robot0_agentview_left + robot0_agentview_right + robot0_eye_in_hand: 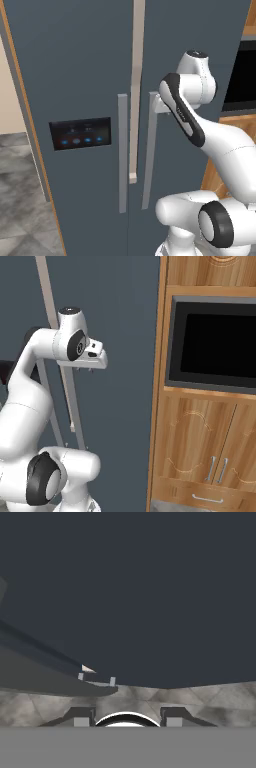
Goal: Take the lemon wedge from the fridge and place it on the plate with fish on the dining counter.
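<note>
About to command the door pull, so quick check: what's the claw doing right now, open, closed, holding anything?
Claw: open, holding nothing, up at the fridge by its right door's handle.

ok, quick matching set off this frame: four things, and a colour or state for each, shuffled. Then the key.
Things:
1. fridge
2. fridge handles
3. built-in oven
4. control panel

Descriptions:
A. black screen framed in wood cabinetry
B. long grey vertical bars
C. dark slate-blue, both doors shut
D. black with blue lights

Pairs: 1-C, 2-B, 3-A, 4-D
</note>
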### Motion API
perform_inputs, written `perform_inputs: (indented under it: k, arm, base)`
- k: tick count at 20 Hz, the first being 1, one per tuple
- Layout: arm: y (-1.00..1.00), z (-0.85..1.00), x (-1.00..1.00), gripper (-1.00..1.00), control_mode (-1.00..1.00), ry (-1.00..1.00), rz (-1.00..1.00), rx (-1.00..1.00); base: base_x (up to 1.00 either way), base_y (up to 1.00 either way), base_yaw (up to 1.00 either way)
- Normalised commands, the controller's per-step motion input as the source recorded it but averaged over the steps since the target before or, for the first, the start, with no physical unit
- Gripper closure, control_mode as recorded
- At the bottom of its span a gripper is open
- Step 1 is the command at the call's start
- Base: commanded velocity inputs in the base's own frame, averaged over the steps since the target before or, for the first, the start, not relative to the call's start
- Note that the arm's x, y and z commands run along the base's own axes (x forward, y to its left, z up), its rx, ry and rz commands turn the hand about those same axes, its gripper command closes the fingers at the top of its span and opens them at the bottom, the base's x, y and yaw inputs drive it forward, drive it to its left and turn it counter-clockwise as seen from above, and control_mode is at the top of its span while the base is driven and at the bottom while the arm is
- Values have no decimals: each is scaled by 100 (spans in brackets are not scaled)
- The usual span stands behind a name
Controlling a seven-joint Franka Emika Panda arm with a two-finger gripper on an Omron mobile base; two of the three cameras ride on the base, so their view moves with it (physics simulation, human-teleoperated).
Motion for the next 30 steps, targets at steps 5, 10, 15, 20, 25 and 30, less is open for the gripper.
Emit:
perform_inputs:
  k: [5, 10, 15, 20, 25, 30]
  arm:
    - [9, 0, 0, -100, -100, 0, 0, 2]
    - [11, 0, 0, -100, -100, 0, 0, 2]
    - [3, -10, -10, -100, 100, 0, 0, 0]
    - [0, 0, 0, -100, 100, 0, 0, 0]
    - [0, 0, 0, -100, 100, 0, 0, 0]
    - [0, 0, 0, -100, 100, 0, 0, 0]
  base:
    - [0, 0, 0]
    - [0, 0, 0]
    - [-26, 6, 0]
    - [-49, 32, 0]
    - [6, 51, -2]
    - [14, 25, -2]
